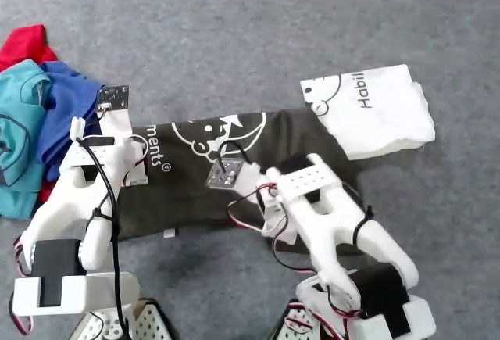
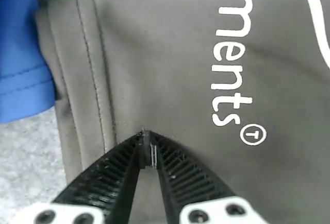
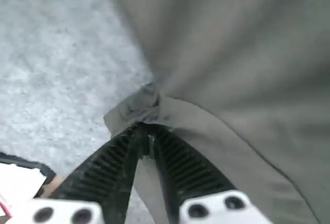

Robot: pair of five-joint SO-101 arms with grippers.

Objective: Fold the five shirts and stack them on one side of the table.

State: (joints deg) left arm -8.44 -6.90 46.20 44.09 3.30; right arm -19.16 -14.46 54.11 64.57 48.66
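A dark grey shirt point(image 1: 183, 195) with white print lies spread across the middle of the grey table point(image 1: 234, 43), its long side running from 9 to 3 o'clock. A white folded shirt point(image 1: 375, 113) sits just off its corner at 2 o'clock, touching or slightly overlapping it. At the table's 9 o'clock edge there is a loose heap of a red shirt point(image 1: 23, 43), a teal shirt point(image 1: 19, 121) and a blue shirt point(image 1: 66, 105), and the blue one reaches the dark shirt's end. The left gripper point(image 2: 148, 149) is down on that 9 o'clock end, just inside the stitched hem and beside the white lettering. Its claw is drawn together and nips a thin bit of the grey cloth. The right gripper point(image 3: 147, 139) is at the shirt's near edge, at about 6 o'clock, where cloth meets bare table. Its claw is clamped on a small bunched fold of that edge.
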